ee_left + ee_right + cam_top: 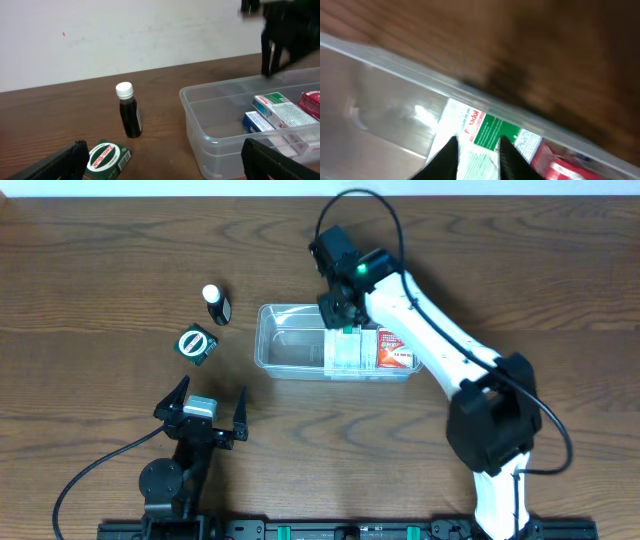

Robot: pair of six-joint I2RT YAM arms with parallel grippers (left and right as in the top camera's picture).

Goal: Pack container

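The clear plastic container [288,346] lies mid-table; it also shows in the left wrist view [210,145] and the right wrist view [380,100]. A white-and-green box [345,352] and a red box [394,351] lie in its right half. My right gripper [342,318] hovers over the container's far rim, just above the white-and-green box [490,131], with fingers [478,142] slightly apart and empty. My left gripper [212,387] is open and empty near the front left. A dark bottle with a white cap [215,304] and a green Zam-Buk box [196,343] stand left of the container.
In the left wrist view the bottle [129,112] stands upright and the Zam-Buk box [107,157] lies just beyond my left fingers [165,165]. A blue-and-white box [257,122] shows in the container. A pale wall lies behind the table's far edge.
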